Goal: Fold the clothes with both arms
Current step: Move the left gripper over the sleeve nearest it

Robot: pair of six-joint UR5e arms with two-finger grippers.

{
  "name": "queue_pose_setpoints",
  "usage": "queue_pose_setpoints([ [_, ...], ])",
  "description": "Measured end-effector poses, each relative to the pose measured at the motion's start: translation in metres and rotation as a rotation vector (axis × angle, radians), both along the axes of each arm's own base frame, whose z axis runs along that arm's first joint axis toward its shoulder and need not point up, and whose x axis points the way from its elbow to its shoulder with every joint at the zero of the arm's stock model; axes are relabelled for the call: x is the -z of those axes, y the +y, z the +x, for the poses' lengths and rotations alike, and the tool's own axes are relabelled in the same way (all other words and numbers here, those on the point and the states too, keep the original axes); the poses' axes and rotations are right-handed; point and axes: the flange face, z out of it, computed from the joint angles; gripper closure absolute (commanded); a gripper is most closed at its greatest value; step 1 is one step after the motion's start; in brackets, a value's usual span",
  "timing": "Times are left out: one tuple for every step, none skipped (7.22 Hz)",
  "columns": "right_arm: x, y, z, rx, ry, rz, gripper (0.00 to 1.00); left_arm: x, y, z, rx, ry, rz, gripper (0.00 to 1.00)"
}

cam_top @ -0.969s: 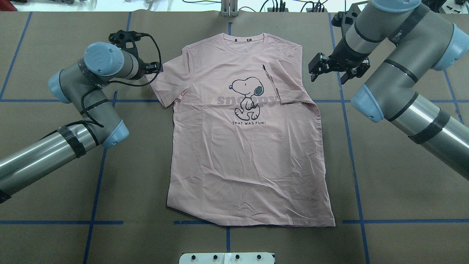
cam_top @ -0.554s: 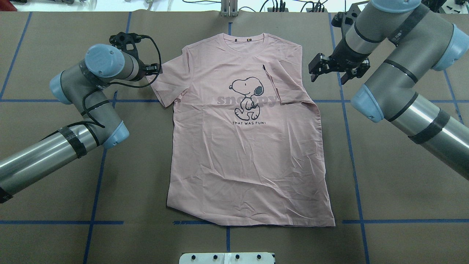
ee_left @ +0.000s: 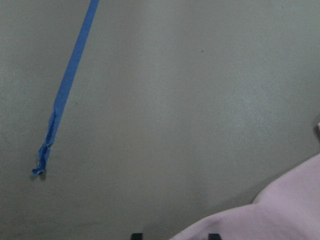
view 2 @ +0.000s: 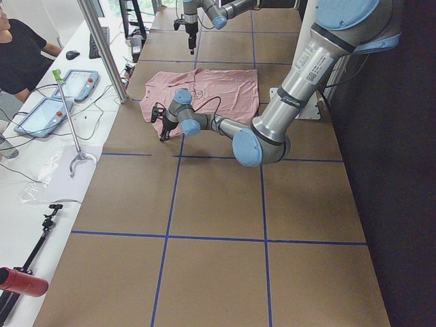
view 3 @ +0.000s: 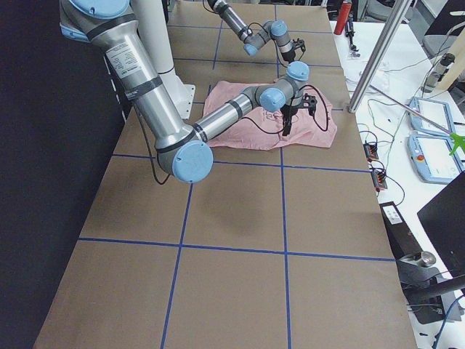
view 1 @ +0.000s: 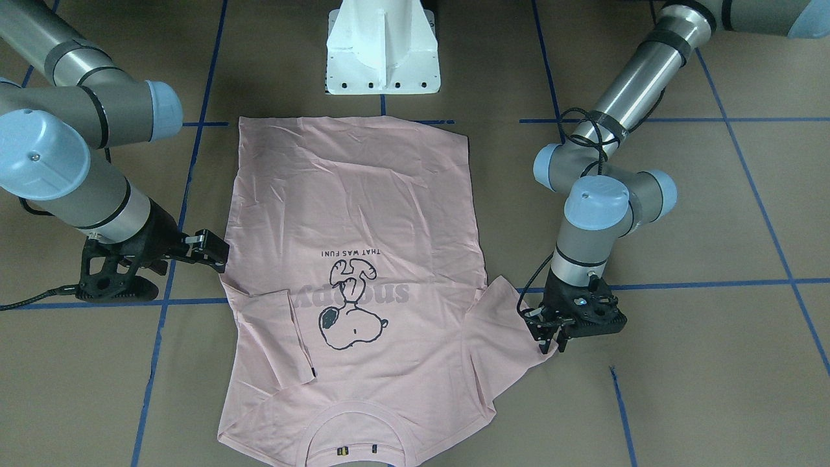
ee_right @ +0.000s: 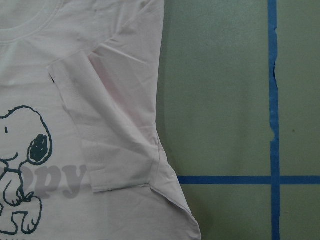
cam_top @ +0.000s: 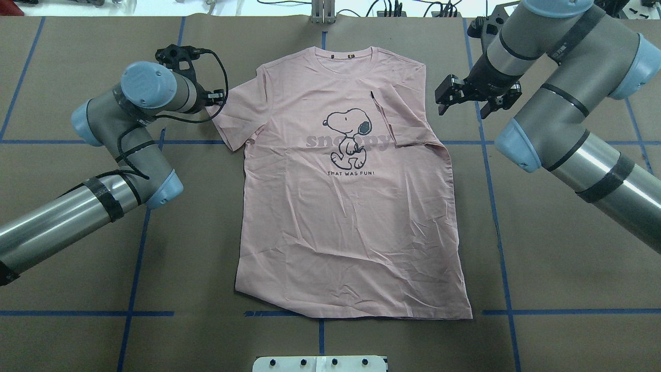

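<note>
The pale pink T-shirt (cam_top: 346,217) lies flat, print up, collar toward the far edge. Its sleeve on my right side (cam_top: 400,121) is folded in over the chest, which the right wrist view also shows (ee_right: 115,140). The other sleeve (cam_top: 237,116) is spread out. My left gripper (cam_top: 216,101) is low at that sleeve's outer tip (view 1: 550,340) and closing; the left wrist view shows pink sleeve cloth (ee_left: 280,220) reaching in between its fingertips. My right gripper (cam_top: 465,106) hangs open above bare table, just right of the shirt's shoulder (view 1: 217,251), holding nothing.
Brown paper with blue tape lines (cam_top: 490,155) covers the table. The white pedestal (view 1: 382,45) stands at the near edge by the shirt's hem. A side bench with tablets (view 2: 41,112) and a person (view 2: 20,54) lies beyond the far edge.
My left arm has crept slightly right, toward the spread sleeve's tip. My right gripper has shifted only a little. The shirt has not moved.
</note>
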Motion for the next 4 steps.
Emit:
queue_pose_setpoints([
  [-0.001, 0.000, 0.000, 0.000, 0.001, -0.002, 0.00, 0.003, -0.001, 0.000, -0.003, 0.000, 0.006, 1.00],
  [-0.002, 0.000, 0.000, -0.001, 0.002, -0.003, 0.00, 0.011, -0.001, -0.001, -0.005, 0.007, 0.012, 1.00],
  [-0.003, 0.000, 0.000, -0.001, 0.003, -0.005, 0.00, 0.031, -0.001, -0.005, -0.012, 0.018, 0.011, 1.00],
  [-0.004, 0.000, 0.000, -0.001, 0.004, -0.006, 0.00, 0.063, 0.002, -0.010, -0.019, 0.021, -0.004, 1.00],
])
